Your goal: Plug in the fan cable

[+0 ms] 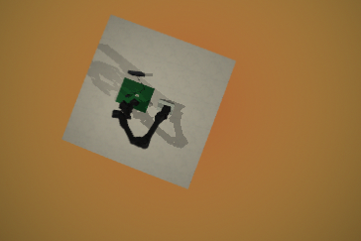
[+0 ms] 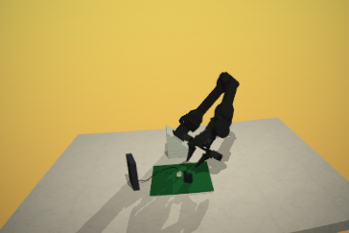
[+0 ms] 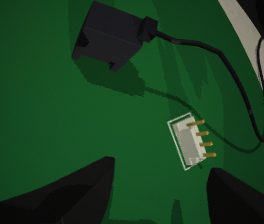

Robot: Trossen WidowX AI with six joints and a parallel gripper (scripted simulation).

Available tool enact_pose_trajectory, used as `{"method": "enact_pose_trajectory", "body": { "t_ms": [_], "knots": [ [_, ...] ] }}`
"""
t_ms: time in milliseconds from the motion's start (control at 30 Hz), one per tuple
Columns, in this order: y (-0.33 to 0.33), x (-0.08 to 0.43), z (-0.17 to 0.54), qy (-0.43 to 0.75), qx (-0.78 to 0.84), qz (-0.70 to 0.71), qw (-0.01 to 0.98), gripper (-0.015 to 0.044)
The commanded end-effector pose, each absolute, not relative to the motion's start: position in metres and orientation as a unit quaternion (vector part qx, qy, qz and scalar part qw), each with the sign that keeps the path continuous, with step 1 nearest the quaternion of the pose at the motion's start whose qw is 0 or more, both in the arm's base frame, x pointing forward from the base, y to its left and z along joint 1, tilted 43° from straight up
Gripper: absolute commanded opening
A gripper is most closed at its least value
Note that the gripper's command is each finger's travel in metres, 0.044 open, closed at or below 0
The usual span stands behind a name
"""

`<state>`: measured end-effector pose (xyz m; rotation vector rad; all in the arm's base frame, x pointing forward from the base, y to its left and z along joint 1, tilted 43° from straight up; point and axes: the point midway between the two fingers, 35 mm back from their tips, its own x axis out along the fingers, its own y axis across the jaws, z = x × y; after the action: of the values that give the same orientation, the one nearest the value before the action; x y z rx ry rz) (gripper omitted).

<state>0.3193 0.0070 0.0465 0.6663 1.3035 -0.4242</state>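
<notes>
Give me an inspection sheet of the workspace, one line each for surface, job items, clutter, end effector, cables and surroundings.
Surface: pale grey tabletop, shadows across it.
Job items: green board lying flat; four-pin header, pins bare; black plug off the header; fan upright beside the board.
Clutter: nothing seen.
End effector: open, nothing between its fingers.
Cables: one black cable, from the plug, looping loosely.
Surroundings: pale upright panel behind the board; plain orange-yellow background.
</notes>
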Motion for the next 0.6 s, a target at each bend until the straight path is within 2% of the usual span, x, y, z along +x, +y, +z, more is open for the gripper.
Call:
{"method": "enact_pose_trajectory", "body": {
  "t_ms": [0,567],
  "knots": [
    [0.004,0.320,0.048,0.621,0.315,-0.161,0.700,0.0205],
    [-0.007,0.324,0.070,0.677,0.397,-0.034,0.619,0.0205]
  ]
}}
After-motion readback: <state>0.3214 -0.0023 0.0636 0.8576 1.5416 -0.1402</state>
